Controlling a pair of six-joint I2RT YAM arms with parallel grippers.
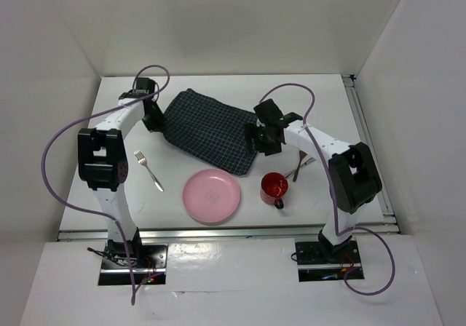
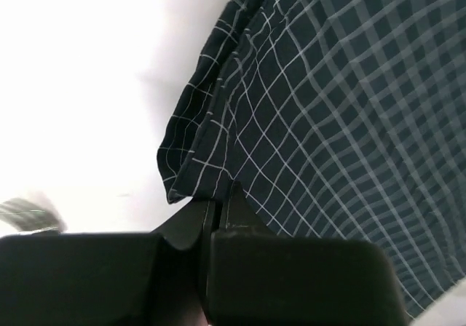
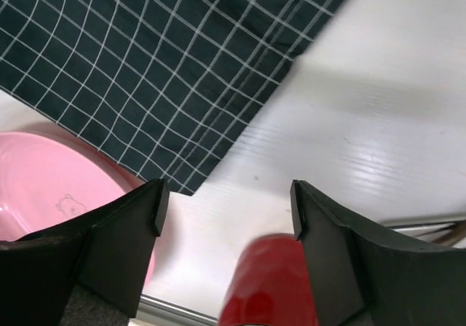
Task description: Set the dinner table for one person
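Cloth [image 2: 328, 108] corner seemingly between left jaws

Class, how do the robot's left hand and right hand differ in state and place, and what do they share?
The left hand is shut, pinching the hem of the dark navy checked cloth; the right hand is open, holding nothing. The left hand is at the cloth's left edge, the right hand beside its right corner. Both have black fingers.
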